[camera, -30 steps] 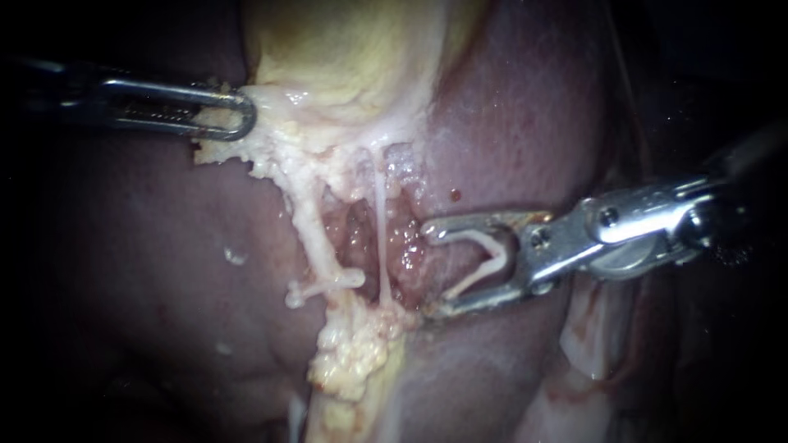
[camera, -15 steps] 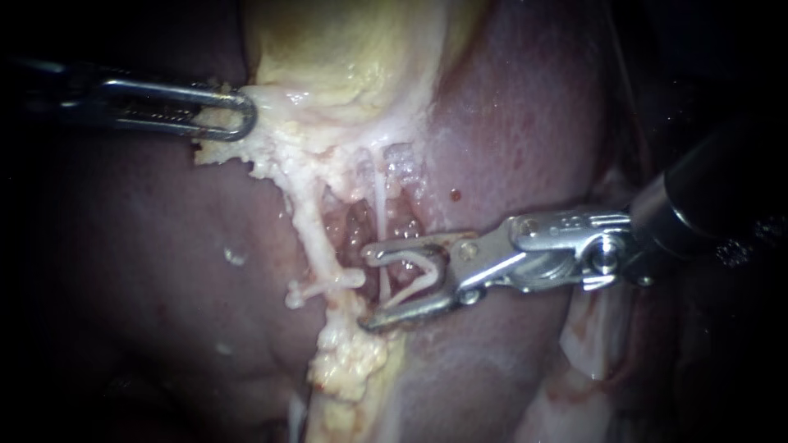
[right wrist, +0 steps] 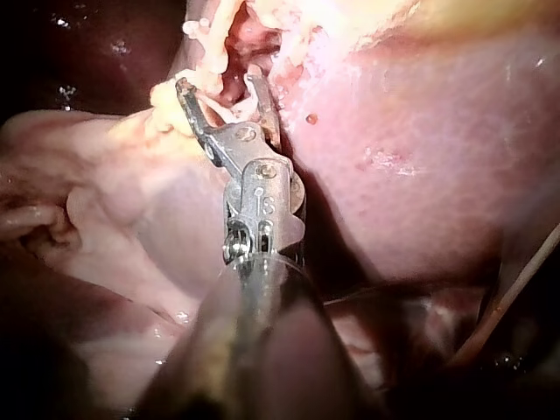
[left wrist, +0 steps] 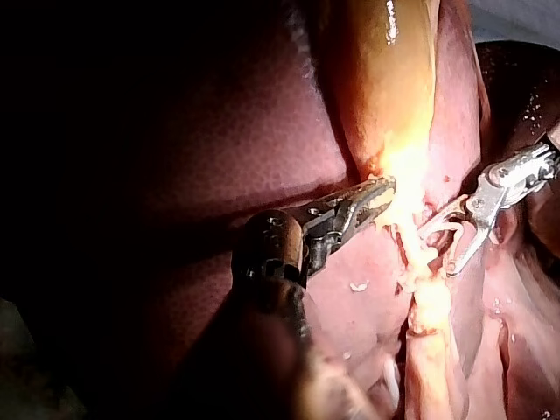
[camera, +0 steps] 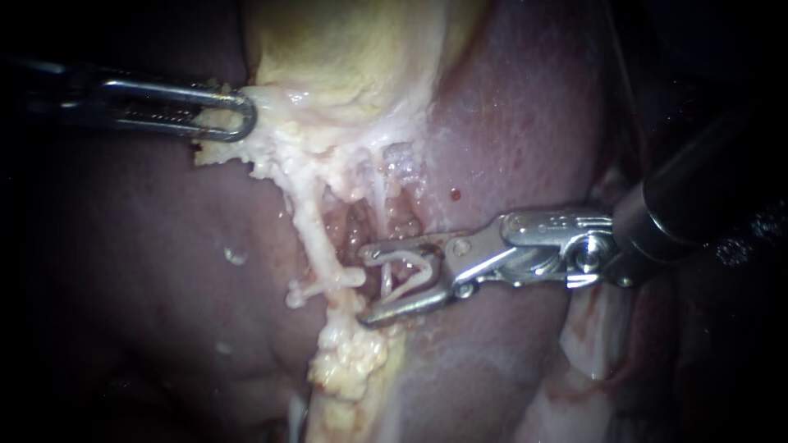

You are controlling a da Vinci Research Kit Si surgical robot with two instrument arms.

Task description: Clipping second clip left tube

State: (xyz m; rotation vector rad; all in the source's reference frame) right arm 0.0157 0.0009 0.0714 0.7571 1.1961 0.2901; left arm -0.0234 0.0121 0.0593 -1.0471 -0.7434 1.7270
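Nearest, my right instrument [camera: 367, 285] reaches across the liver [camera: 509, 139]. Its tool stands wide yet holds a white clip [camera: 414, 267] between both jaws. They straddle the thinner tube [camera: 381, 205], tips just beside the left tube [camera: 316, 238], which descends from the gallbladder [camera: 345, 57]. Farther off, my left instrument [camera: 245, 115] has its tool clamped on pale tissue [camera: 271, 164] at the gallbladder's edge. I judge the step to be positioning the clip. Next, advance until the left tube sits fully inside, then close.
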